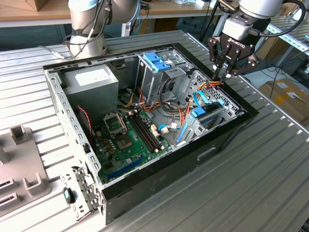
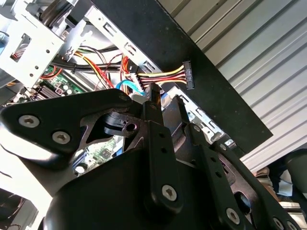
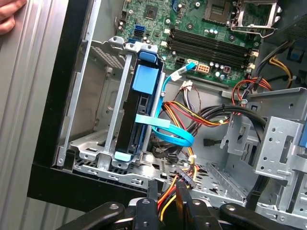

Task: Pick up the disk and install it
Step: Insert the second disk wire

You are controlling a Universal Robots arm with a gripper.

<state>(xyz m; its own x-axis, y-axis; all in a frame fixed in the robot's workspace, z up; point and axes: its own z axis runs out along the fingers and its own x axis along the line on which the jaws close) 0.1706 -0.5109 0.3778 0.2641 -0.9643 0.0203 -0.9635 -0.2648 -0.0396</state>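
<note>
Disk (image 3: 139, 120) with its light-blue carrier rail stands on edge in the metal bay (image 3: 103, 158) at the front corner of the open computer case (image 1: 159, 176), which lies on the ribbed desk (image 1: 270, 159); in the exterior view it shows as the blue-edged block (image 1: 205, 115) near the case's right wall. Its long axis runs from the case's black front edge toward the motherboard (image 3: 211, 28). A light-blue data cable (image 3: 168, 132) curls off its side.

The hand (image 1: 223, 73) hangs above the case's rim, beside the bay and not over it, so the disk lies below it and off to one side, apart from it. Its fingers (image 3: 180, 191) are part open just above the orange-yellow power cable bundle (image 3: 168, 203), whose black plug (image 2: 188, 75) juts out past the fingertips.
</note>
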